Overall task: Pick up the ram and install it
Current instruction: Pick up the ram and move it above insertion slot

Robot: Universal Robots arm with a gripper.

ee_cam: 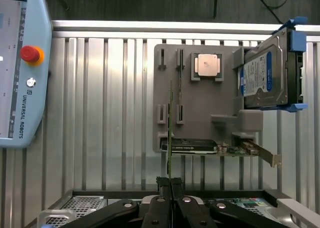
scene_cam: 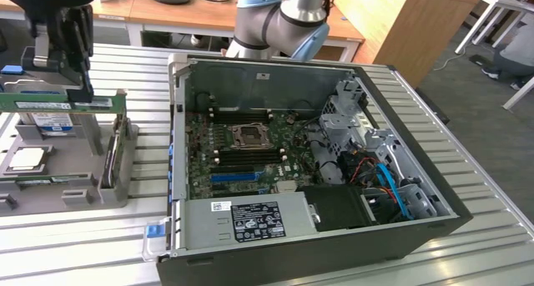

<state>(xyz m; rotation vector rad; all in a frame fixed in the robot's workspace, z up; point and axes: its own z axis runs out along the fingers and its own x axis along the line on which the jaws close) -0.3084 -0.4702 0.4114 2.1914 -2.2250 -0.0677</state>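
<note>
Exterior view is showing the ram (scene_cam: 62, 102) hanging long side level, with the gripper (scene_cam: 82, 96) clamping tightly on its upper edge. It is hovering over the gray parts holder (scene_cam: 87, 195) at the exterior view's left, just above a blue-labelled hard drive (scene_cam: 52, 122) and a silver processor chip (scene_cam: 25, 159). An open computer case (scene_cam: 276, 79) is lying beside the holder on the slatted metal table (scene_cam: 484, 236).
</note>
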